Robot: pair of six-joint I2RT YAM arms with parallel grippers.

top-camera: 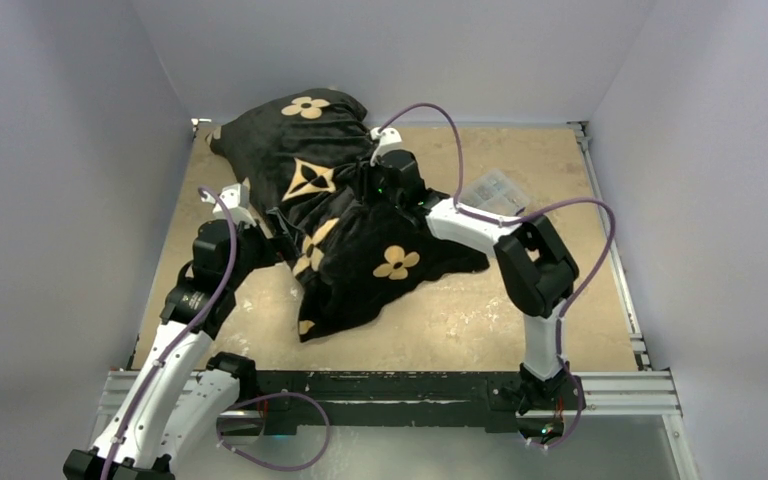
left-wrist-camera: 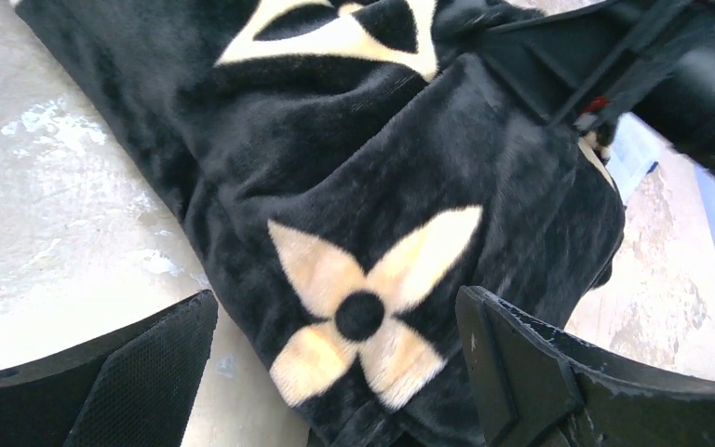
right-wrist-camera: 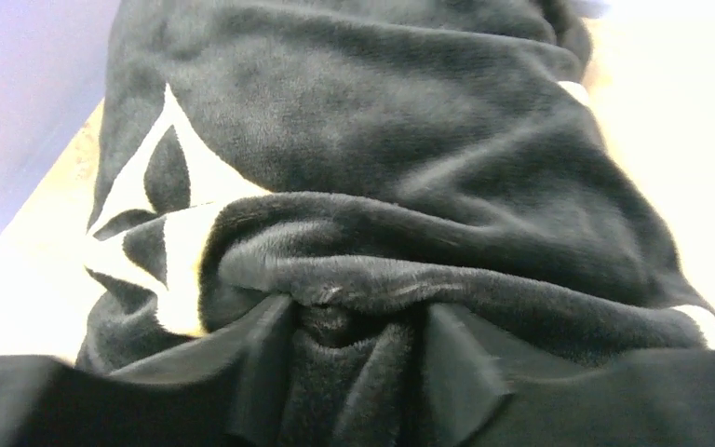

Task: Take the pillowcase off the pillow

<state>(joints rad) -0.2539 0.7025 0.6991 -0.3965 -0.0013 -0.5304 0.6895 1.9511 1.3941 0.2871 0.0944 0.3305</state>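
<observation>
— Pillowcase [top-camera: 300, 140] off yet?
— No. It lies heaped across the far left and middle of the table [top-camera: 480, 320], plump and full, so I judge the pillow is inside it; none of its white shows in any view
— Left to right, then
— The left gripper [left-wrist-camera: 337, 298] hangs at the cover's left edge, fingers spread wide over a tan flower, holding nothing. The right gripper [right-wrist-camera: 358, 312] sits on top near the middle, fingers opening around a bunched ridge of plush. Further right, a clear plastic box [top-camera: 495, 190] lies apart from the fabric
— So what's left to do?
— Nearly everything, I'd say: no pinch is held, the cover is not yet drawn off, and I can't tell where its opening is
</observation>
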